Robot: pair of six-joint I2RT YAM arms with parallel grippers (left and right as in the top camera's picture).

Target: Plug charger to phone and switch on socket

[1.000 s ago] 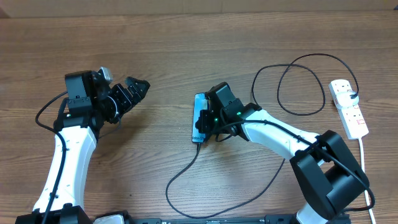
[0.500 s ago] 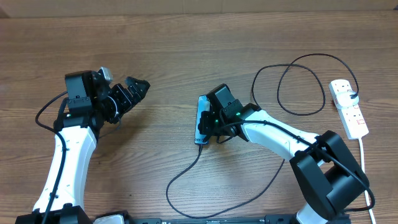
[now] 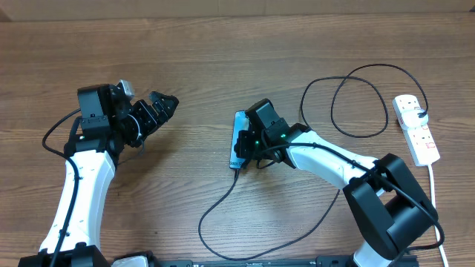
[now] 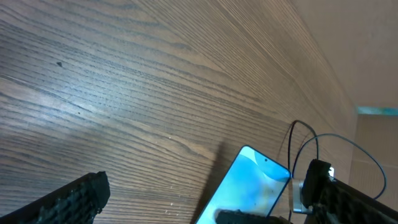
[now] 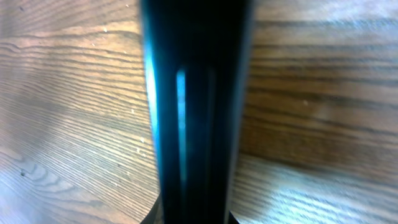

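Right hand (image 3: 242, 147) clamped on the phone (image 3: 237, 127) at mid-tabletop (image 3: 223, 52); left hand (image 3: 169, 106) spread wide, holding nothing.

Phone stands tipped up on a long edge, blue screen facing the left arm. In the right wrist view it fills the centre as a dark, edge-on band between that hand's closed fingers. The charger (image 3: 202, 221) meets the phone's short edge nearest the robot, sweeps down across the wood, then loops up on the right to the black plug (image 3: 421, 113) in the socket (image 3: 417, 132). Cannot tell whether the connector is seated. The socket lies flat at the far right, well apart from the phone. The left hand hangs above bare wood, well to the left of the phone.
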